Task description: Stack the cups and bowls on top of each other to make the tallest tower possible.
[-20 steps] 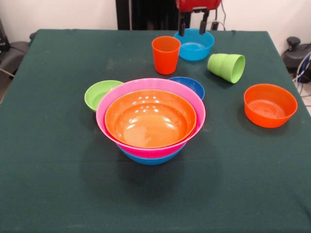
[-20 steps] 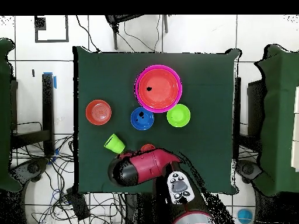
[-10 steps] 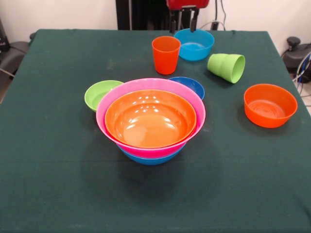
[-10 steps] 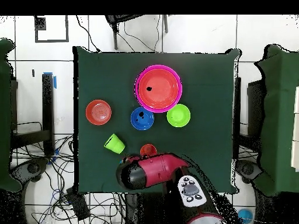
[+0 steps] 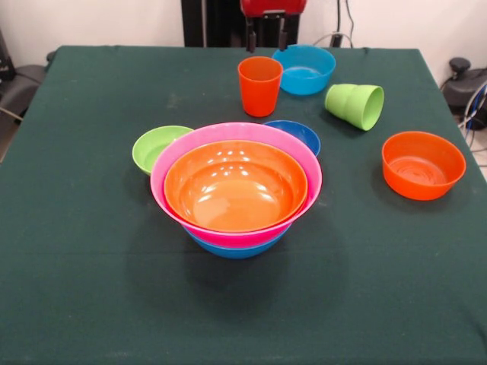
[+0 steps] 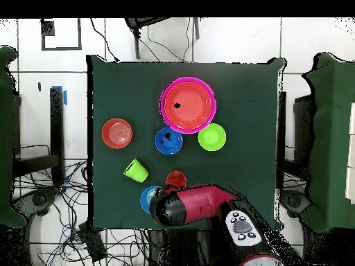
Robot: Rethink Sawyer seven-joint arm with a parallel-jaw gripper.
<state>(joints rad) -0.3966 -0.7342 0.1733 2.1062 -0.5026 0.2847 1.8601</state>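
Front view: you see the two dark fingers (image 5: 265, 39) whole, below the red hand at the top edge, spread apart with a clear gap and nothing between them. They hang behind the upright orange cup (image 5: 259, 85), near the bench's far edge (image 5: 114, 50). Just beside that cup sits the light blue bowl (image 5: 304, 70), and next along the green cup (image 5: 355, 106) lies tipped on its side, mouth toward the camera. A small orange bowl (image 5: 423, 164) stands well apart near the side edge.

In the middle the tower (image 5: 236, 188) rests: an orange bowl nested in a pink one, with a blue bowl under both showing only a sliver of rim. A small green bowl (image 5: 157, 147) touches its side, and a dark blue bowl (image 5: 297, 134) is half hidden behind it. The near half of the bench is open cloth.

Overhead view: the red arm (image 6: 197, 206) covers the fingers entirely and cuts off part of the light blue bowl (image 6: 147, 197) and the orange cup (image 6: 176, 179). Here you can see the dark blue bowl (image 6: 168, 140) whole, standing just clear of the tower (image 6: 188, 105).
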